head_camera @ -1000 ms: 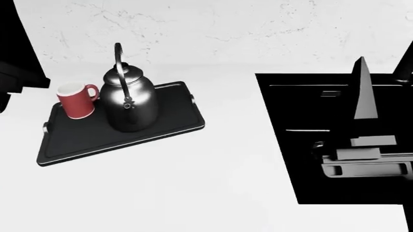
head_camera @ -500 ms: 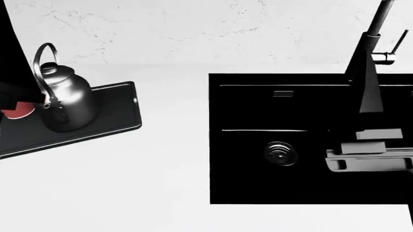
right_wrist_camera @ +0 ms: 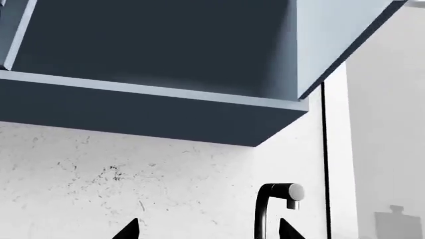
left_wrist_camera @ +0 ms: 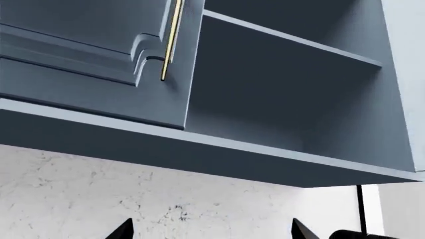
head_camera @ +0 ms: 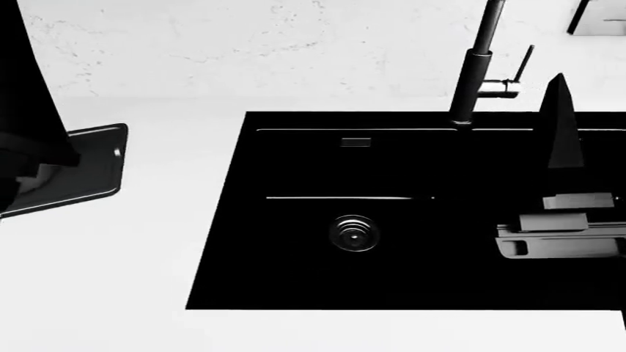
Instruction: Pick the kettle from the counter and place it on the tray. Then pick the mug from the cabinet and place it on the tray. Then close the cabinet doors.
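A: What changed?
B: The head view swung right. The tray (head_camera: 93,165) is now just a corner at 9 o'clock. The kettle and mug, on it a second ago, are out of frame. The sink (head_camera: 293,257) is at centre, the faucet (head_camera: 474,73) at 1 o'clock.
A: Meaning?
B: Both placements look done. The cabinet door (left_wrist_camera: 93,55) is open and a shelf (left_wrist_camera: 285,45) is exposed, so closing remains.
A: Arms?
B: Both wrists point up at the cabinet. The left gripper (left_wrist_camera: 211,230) is released and empty, and so is the right gripper (right_wrist_camera: 207,230).

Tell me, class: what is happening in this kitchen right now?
Nothing is being held. The head camera looks over the black sink, with only a corner of the tray at the edge. Both wrist cameras look up at the blue cabinet: one door appears shut, the other side gapes open.
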Tool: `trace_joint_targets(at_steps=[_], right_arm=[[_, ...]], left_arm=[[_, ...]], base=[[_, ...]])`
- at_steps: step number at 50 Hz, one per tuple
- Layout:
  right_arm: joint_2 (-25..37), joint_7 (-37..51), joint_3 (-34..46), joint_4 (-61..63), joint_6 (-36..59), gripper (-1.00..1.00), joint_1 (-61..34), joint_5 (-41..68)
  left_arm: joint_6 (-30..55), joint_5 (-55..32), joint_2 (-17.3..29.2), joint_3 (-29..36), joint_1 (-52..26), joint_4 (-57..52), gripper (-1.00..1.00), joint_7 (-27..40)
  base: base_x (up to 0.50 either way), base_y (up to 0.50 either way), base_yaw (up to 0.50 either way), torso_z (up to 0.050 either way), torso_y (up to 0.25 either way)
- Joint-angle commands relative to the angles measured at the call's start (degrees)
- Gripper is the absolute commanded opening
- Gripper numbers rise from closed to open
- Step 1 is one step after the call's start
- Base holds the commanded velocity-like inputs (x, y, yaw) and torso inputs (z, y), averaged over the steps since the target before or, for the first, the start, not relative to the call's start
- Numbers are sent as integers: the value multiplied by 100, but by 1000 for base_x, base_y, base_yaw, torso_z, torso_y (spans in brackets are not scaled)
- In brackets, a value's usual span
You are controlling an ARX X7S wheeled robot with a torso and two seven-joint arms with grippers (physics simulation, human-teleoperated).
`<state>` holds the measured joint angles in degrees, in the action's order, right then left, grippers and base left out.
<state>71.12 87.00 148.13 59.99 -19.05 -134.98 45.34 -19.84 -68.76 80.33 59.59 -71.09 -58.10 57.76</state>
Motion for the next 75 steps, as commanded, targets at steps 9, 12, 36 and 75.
trace_joint_targets(at_steps=[9, 12, 36, 75], right_arm=[[61, -24, 28, 0, -1, 100, 0, -4], [11, 36, 89, 0, -33, 100, 0, -58], [1525, -664, -5725, 0, 3718, 100, 30, 4797], [-3585, -2903, -13582, -4865, 10459, 100, 2, 4268]], left_arm=[[29, 77, -82, 59, 87, 25, 100, -25], [7, 108, -61, 75, 120, 16, 100, -36], [-76, 191, -26, 111, 228, 39, 100, -78], [-293, 6, 203, 44, 237, 23, 100, -257]], base=[[1, -500, 0, 0, 0], [1, -500, 0, 0, 0], [0, -195, 0, 0, 0], [0, 0, 0, 0, 0]])
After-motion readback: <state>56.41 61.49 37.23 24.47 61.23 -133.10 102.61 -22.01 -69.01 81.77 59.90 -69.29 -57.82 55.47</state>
